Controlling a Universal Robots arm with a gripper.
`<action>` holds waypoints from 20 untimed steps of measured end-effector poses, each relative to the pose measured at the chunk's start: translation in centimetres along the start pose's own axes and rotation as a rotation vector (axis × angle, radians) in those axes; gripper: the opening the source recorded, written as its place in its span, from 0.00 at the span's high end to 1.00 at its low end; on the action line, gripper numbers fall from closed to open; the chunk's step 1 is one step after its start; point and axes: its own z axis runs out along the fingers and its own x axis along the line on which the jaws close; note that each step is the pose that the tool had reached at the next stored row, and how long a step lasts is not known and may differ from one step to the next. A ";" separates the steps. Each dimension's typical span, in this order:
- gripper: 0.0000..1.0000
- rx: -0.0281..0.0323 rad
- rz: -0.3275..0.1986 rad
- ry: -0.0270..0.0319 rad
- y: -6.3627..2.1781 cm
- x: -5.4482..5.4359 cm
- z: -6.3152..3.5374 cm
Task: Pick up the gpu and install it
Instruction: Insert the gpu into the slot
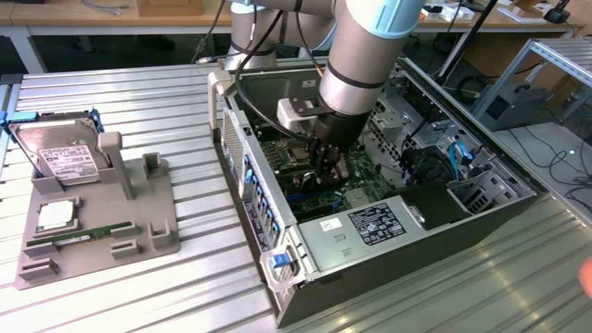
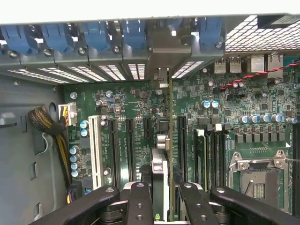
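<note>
1. The gpu (image 2: 165,154) is held upright and edge-on between my jaws (image 2: 161,199), inside the open computer case (image 1: 481,208). In the wrist view I see its thin green board edge running away from me toward the rear slot openings, with its silver end bracket (image 2: 161,77) near the case's back wall.

2. My jaws are closed on the card, one black finger (image 2: 138,204) on each side of it. In the exterior view my jaws (image 1: 326,166) are down among the components over the motherboard (image 1: 370,170).

3. The card appears to sit over, or partly in, one of the long black expansion slots (image 2: 180,140) on the motherboard. I cannot tell whether its lower edge is fully seated.

4. I judge this to be the install step: pickup is done and the card is at the slot.

5. The next move would call for a straight downward press, keeping the card vertical and the bracket lined up with the rear opening below the blue retaining clips (image 2: 133,35).

6. Near the card are the RAM slots (image 2: 208,150) and the empty processor socket (image 2: 258,171).

7. Outside the case, on the ribbed metal surface (image 1: 138,291), a grey holder tray (image 1: 97,243) carries a hard drive (image 1: 65,156) and a RAM stick (image 1: 79,236).
</note>
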 end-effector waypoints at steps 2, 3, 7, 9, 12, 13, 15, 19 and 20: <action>0.73 -0.0001 0.000 0.0002 0.00 0.0 0.10; 0.73 0.0000 0.001 0.0000 0.01 -0.2 0.16; 0.73 0.0001 0.008 -0.0001 0.01 -0.3 0.38; 0.73 0.0002 0.009 -0.0001 0.05 -0.3 0.53; 0.73 0.0004 0.009 -0.0002 0.53 -0.2 0.59; 0.73 0.0005 0.009 -0.0002 0.59 -0.2 0.60; 0.73 0.0004 0.009 0.0000 0.61 -0.2 0.59; 0.73 0.0004 0.009 -0.0001 0.62 -0.2 0.60; 0.73 0.0003 0.009 -0.0001 0.61 -0.2 0.60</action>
